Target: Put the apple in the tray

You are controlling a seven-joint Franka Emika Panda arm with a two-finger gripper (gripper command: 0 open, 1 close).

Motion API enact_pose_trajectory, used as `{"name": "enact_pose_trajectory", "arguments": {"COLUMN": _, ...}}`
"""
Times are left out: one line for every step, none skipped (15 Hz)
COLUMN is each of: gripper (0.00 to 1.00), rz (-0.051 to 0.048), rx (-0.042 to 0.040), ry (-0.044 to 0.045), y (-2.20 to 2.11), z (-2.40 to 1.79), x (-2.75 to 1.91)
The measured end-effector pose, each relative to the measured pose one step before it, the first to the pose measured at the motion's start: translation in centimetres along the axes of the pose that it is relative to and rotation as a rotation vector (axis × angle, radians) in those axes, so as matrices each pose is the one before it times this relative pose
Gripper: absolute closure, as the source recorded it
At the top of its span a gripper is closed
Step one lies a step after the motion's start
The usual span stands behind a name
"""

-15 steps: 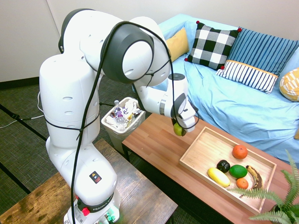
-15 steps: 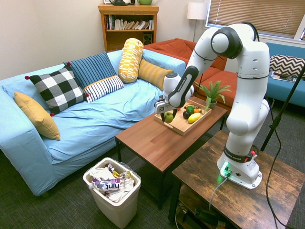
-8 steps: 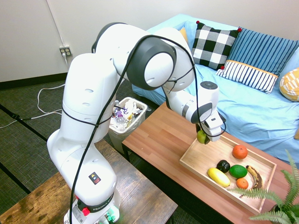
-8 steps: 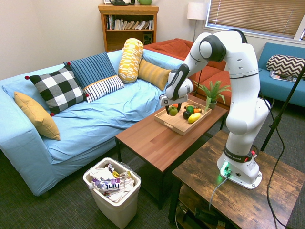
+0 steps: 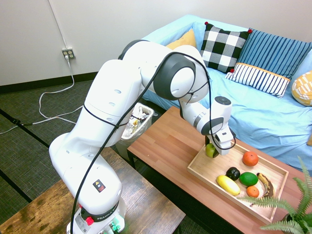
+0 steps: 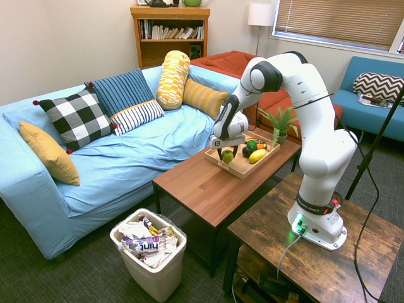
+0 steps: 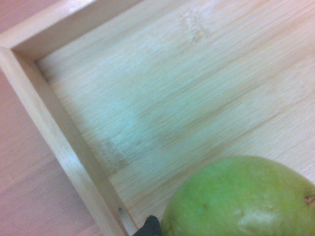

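Observation:
My gripper is shut on the small yellow-green apple, holding it from above. It hangs low inside the light wooden tray, near the corner closest to the arm. From the other side, the apple sits under the gripper at the tray's near end. The wrist view shows the apple close over the tray floor, beside a raised side. Whether it touches the floor I cannot tell.
The tray's far half holds a red-orange fruit, a dark fruit, a green oval fruit, a yellow one and a brown banana. A fern overhangs the table's end. A bin stands below.
The arm has carried the apple from above the bare table over the tray's rim and lowered it down into the tray's near corner. The grip has stayed shut.

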State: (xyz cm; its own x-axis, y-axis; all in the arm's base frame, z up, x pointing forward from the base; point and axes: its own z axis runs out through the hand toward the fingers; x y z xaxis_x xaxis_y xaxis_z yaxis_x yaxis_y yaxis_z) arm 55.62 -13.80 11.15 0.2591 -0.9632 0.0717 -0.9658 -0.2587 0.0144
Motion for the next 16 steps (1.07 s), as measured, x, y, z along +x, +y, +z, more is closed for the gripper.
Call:
{"name": "enact_pose_trajectory", "arguments": {"gripper": 1.0, "rz": 0.00046, "rx": -0.004, "ry": -0.00114, "y": 0.102, "z": 0.35, "x": 0.17}}
{"name": "enact_pose_trajectory", "arguments": {"gripper": 1.0, "rz": 0.00116, "rx": -0.00161, "ry": -0.00105, "y": 0.042, "z": 0.23, "x": 0.126}}
{"name": "enact_pose_trajectory", "arguments": {"gripper": 1.0, "rz": 0.00096, "rx": 0.00234, "ry": -0.00106, "y": -0.038, "z": -0.031, "x": 0.084}}
{"name": "enact_pose_trajectory", "arguments": {"gripper": 1.0, "rz": 0.00162, "rx": 0.00132, "ry": -0.00133, "y": -0.003, "z": 0.009, "x": 0.062}}
{"name": "enact_pose_trajectory", "arguments": {"gripper": 0.0, "rz": 0.00249, "rx": 0.00076, "ry": -0.0008, "y": -0.01, "z": 0.017, "x": 0.038}}
{"name": "enact_pose_trajectory", "arguments": {"gripper": 0.0, "rz": 0.00125, "rx": 0.0007, "ry": -0.00151, "y": 0.013, "z": 0.004, "x": 0.028}}
{"name": "enact_pose_trajectory", "arguments": {"gripper": 0.0, "rz": -0.00136, "rx": 0.00086, "ry": -0.00165, "y": 0.018, "z": -0.002, "x": 0.036}}
{"name": "enact_pose_trajectory", "arguments": {"gripper": 0.0, "rz": -0.00323, "rx": 0.00036, "ry": -0.00127, "y": 0.016, "z": 0.002, "x": 0.023}}
{"name": "enact_pose_trajectory", "arguments": {"gripper": 0.0, "rz": -0.00403, "rx": -0.0007, "ry": -0.00264, "y": 0.02, "z": 0.004, "x": 0.022}}
{"name": "enact_pose_trajectory", "arguments": {"gripper": 0.0, "rz": -0.005, "rx": -0.00157, "ry": -0.0045, "y": 0.043, "z": 0.016, "x": 0.055}}
{"name": "enact_pose_trajectory", "arguments": {"gripper": 0.0, "rz": -0.00282, "rx": -0.00394, "ry": -0.00738, "y": 0.092, "z": 0.091, "x": 0.018}}
{"name": "enact_pose_trajectory", "arguments": {"gripper": 0.0, "rz": -0.00162, "rx": -0.00188, "ry": -0.00157, "y": 0.102, "z": 0.014, "x": 0.186}}
{"name": "enact_pose_trajectory", "arguments": {"gripper": 0.0, "rz": -0.00095, "rx": -0.00071, "ry": -0.00293, "y": 0.078, "z": 0.009, "x": 0.13}}
{"name": "enact_pose_trajectory", "arguments": {"gripper": 0.0, "rz": -0.00191, "rx": 0.00053, "ry": -0.00321, "y": 0.037, "z": 0.002, "x": 0.064}}
{"name": "enact_pose_trajectory", "arguments": {"gripper": 0.0, "rz": -0.00196, "rx": 0.00105, "ry": -0.00054, "y": 0.013, "z": -0.039, "x": 0.051}}
{"name": "enact_pose_trajectory", "arguments": {"gripper": 0.0, "rz": -0.00267, "rx": 0.0037, "ry": -0.0003, "y": -0.026, "z": -0.208, "x": 0.027}}
